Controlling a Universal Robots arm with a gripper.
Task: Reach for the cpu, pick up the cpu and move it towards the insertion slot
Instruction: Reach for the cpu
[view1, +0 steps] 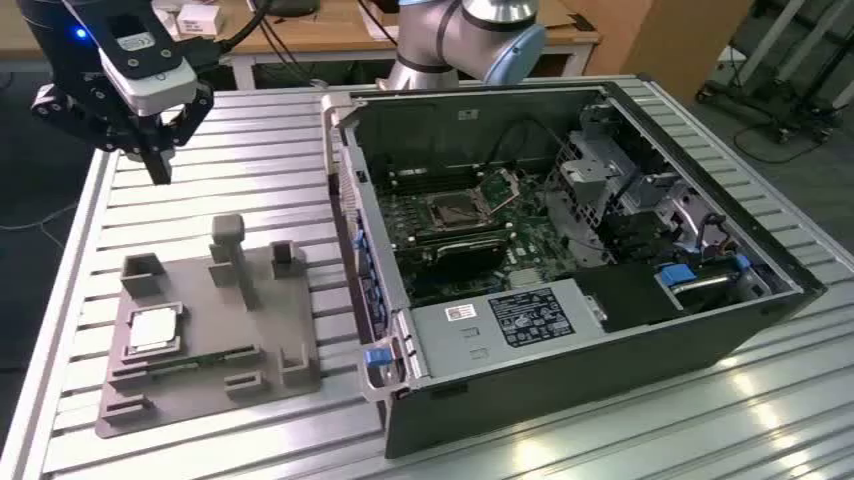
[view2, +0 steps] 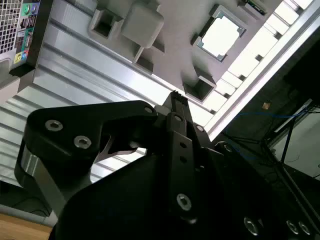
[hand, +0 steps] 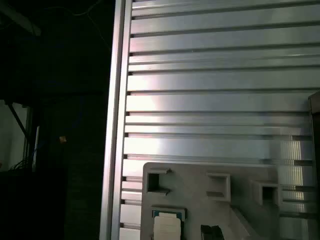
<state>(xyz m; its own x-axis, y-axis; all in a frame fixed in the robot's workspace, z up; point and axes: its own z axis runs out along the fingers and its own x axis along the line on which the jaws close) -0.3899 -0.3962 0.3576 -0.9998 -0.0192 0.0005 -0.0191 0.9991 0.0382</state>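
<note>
The cpu (view1: 154, 328) is a small pale silvery square lying flat in a recess of the grey fixture plate (view1: 200, 300) on the exterior view's left. My gripper (view1: 160, 172) hangs above the slatted table, well behind the fixture and apart from the cpu, its black fingers closed to a point with nothing between them. In the second wrist view the gripper (view2: 176, 96) points toward the fixture edge, with the cpu (view2: 220, 37) beyond it. The first wrist view shows the cpu (hand: 166, 226) on the fixture (hand: 200, 172). The insertion slot (view1: 461, 208) sits on the green motherboard inside the open case, its metal plate hinged up.
The open computer case (view1: 561, 330) fills the table's right half, its wall beside the fixture. A green memory strip (view1: 200, 358) lies on the fixture below the cpu, and upright grey posts (view1: 228, 240) stand on it. The table's left edge (hand: 117, 125) is close by.
</note>
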